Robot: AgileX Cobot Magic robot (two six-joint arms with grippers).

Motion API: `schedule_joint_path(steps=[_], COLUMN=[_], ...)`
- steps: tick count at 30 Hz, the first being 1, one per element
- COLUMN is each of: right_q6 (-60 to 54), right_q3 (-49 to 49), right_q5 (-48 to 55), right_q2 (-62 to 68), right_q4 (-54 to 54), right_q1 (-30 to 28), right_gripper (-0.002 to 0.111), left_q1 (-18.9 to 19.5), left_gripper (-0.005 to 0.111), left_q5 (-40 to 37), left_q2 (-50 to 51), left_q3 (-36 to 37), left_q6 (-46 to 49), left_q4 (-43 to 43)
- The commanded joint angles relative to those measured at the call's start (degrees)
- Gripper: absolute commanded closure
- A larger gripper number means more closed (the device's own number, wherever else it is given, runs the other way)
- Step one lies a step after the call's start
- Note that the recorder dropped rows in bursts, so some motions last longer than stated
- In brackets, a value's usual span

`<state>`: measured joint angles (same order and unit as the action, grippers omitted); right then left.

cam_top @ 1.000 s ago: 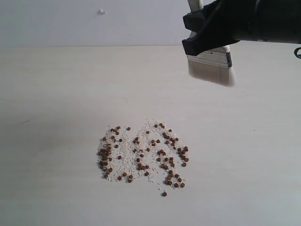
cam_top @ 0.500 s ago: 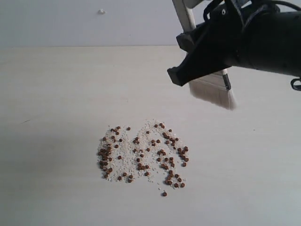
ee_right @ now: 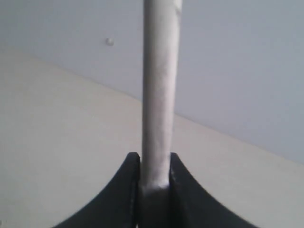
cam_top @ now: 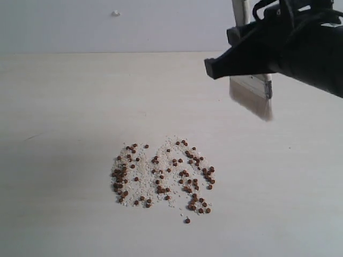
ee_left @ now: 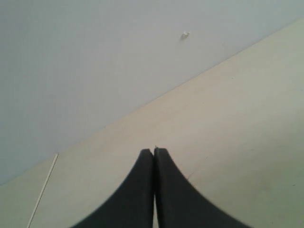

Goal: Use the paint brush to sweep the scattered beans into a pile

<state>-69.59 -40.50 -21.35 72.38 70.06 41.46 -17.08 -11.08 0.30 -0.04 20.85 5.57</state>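
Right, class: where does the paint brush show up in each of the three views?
Exterior view: paint brush upper right, bristles pointing down.
Left wrist view: not in it.
Right wrist view: its handle stands mid-picture.
Shared landmark: the small white speck.

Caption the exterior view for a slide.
The right pincer holds the paint brush bristles-down, clear of the scattered beans lying on the pale table.

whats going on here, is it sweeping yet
Not yet. The right gripper is shut on the paint brush, holding it in the air, bristles down, above the table. The beans lie scattered among whitish crumbs nearer the camera, and the brush is not touching them. The left gripper is shut on nothing.
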Motion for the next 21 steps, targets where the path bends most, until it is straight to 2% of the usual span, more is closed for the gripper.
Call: schedule_joint_path(steps=[1,4,10,16,21], right_q6=[16.8,20.2,23.8,26.2,40.2], right_q3=[0.2,2.3,9.0,12.7,14.3], right_q5=[-5.6,-12.6,-28.2,-25.2,-18.1], right_q2=[-0.3,-0.2,-0.2,-0.1,-0.1], right_q4=[-16.5,-21.4,-22.6,-30.2,-48.1], right_q1=[-0.3,-0.2,-0.2,-0.3,-3.6], right_gripper=[0.108,0.108,0.108,0.108,0.108], left_q1=[0.1,0.1,0.1,0.1,0.1], left_gripper=[0.107,0.107,0.107,0.107,0.107], left_q5=[0.0,0.0,0.0,0.0,0.0], left_q2=[-0.3,-0.3,-0.3,-0.3,-0.3], left_q3=[0.0,0.0,0.0,0.0,0.0], left_q6=[-0.1,-0.1,-0.1,-0.1,-0.1], left_q4=[0.0,0.0,0.0,0.0,0.0])
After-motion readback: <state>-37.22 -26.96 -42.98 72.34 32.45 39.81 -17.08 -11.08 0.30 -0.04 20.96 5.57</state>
